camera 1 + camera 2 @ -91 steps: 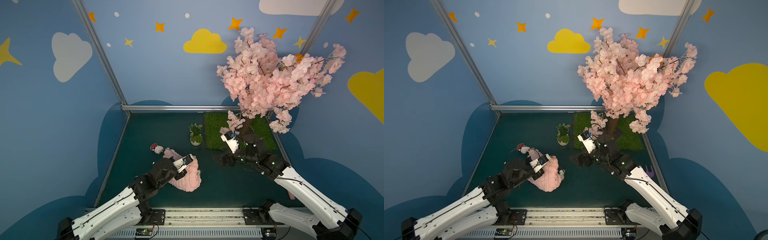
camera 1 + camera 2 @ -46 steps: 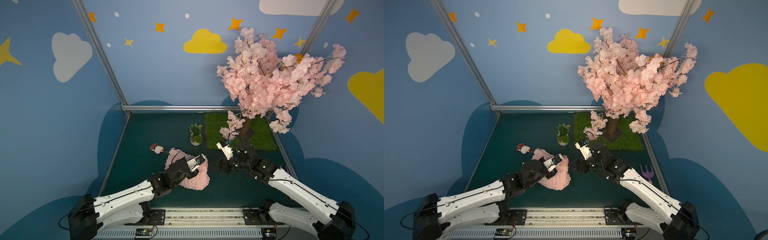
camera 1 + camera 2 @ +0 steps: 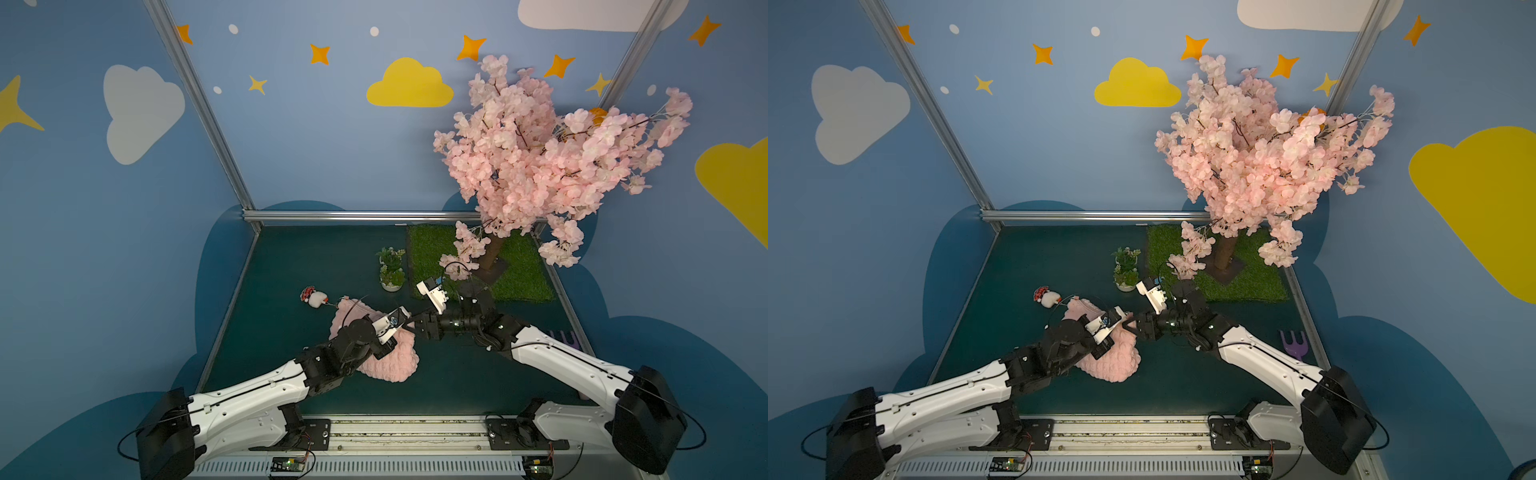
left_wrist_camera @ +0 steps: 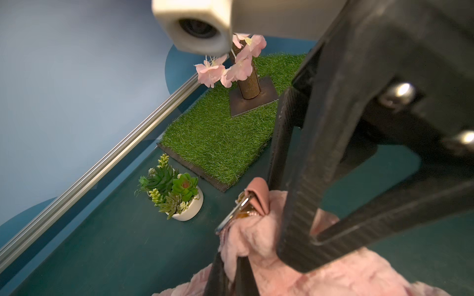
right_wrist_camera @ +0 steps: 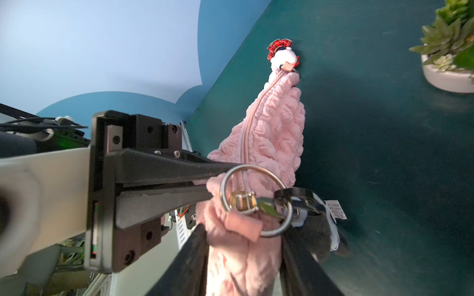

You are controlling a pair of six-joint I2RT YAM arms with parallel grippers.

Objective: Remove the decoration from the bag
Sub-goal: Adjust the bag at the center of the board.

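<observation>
The pink quilted bag (image 3: 390, 365) (image 3: 1113, 365) lies on the green floor with its near corner lifted. My left gripper (image 4: 232, 266) (image 3: 404, 328) is shut on the plush of that corner. My right gripper (image 5: 246, 258) (image 3: 1130, 325) meets it from the right; its jaws stand on either side of the bag (image 5: 274, 128), both touching it just below the metal ring (image 5: 256, 200). A dark fuzzy piece with a white label (image 5: 318, 238) hangs from a clasp on that ring. A white plush decoration with a red tartan bow (image 3: 316, 298) (image 5: 282, 55) is tied to the bag's far corner.
A pink blossom tree (image 3: 540, 158) stands on a grass mat (image 3: 519, 274) at the back right, close behind my right arm. A potted succulent (image 3: 391, 276) (image 4: 177, 197) sits beside the mat. A purple fork (image 3: 1293, 343) lies by the right wall. A metal rail (image 3: 353, 215) edges the back.
My left arm carried the bag's corner slightly down and to the right. My right gripper came left to meet it and narrowed its jaws around that corner.
</observation>
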